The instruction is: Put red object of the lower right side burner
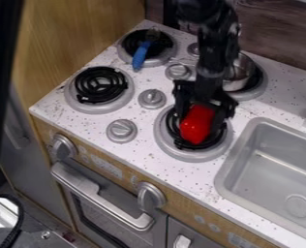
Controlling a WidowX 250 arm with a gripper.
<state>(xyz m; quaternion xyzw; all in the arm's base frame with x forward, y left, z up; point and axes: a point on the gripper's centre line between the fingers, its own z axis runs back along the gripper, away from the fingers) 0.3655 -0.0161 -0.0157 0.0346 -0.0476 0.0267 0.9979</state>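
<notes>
Two containers are set out at the right: a metal pot [241, 70] and a grey sink [266, 154]. The pot stands on the upper right burner [260, 86], partly behind the black arm [215, 51]; its contents cannot be made out with confidence from this angle. The sink is recessed in the white, speckled counter [243, 202], its rim near the lower right burner [185, 154]; a round drain [298, 205] lies in its floor.

The red object [195, 131] is over the coil of the lower right burner, within the outline of its grey ring, and tilted, its upper end toward the gripper [199, 120]. The gripper points downward about this upper end; whether it is open or closed on the red object cannot be told. Contact between the red object and the coil is likewise unresolved.

At the upper left burner [127, 54], a blue utensil [141, 54] lies across the coil and ring, its blue end toward the viewer. The lower left burner [100, 86] shows a dark coil within a grey ring. Round knobs [152, 99] are set among the burners, and larger knobs [151, 196] on the wooden front. Below them is the oven [114, 219], with a pale bar handle [94, 193].
</notes>
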